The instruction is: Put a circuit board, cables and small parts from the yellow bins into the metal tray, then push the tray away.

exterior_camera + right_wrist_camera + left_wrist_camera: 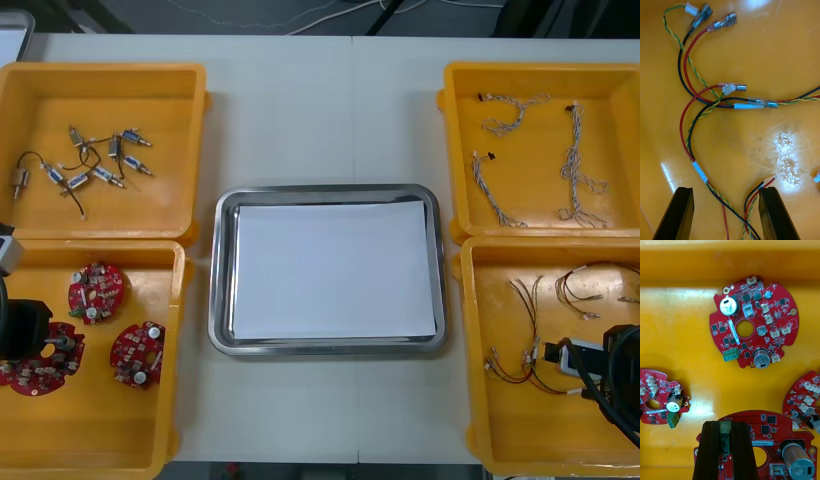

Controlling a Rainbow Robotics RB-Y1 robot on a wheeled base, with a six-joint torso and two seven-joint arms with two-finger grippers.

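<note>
Closest to my lens, the left tool point(725, 427) pinches a circuit board point(767, 423) by its raised green connector point(724, 426), a handy grip, in the near-left bin point(110, 420); right tool point(726, 191) stands open astride cables point(700, 170), ready to close.

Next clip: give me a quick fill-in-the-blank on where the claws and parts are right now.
1. The left claw is shut on a round red ___.
2. The fingers of the right claw stand ___, with red and black cables between them.
3. The inside of the metal tray is the colour ___.
4. The small metal parts lie in the far yellow bin on the robot's ___.
Missing words: circuit board; open; white; left.
</note>
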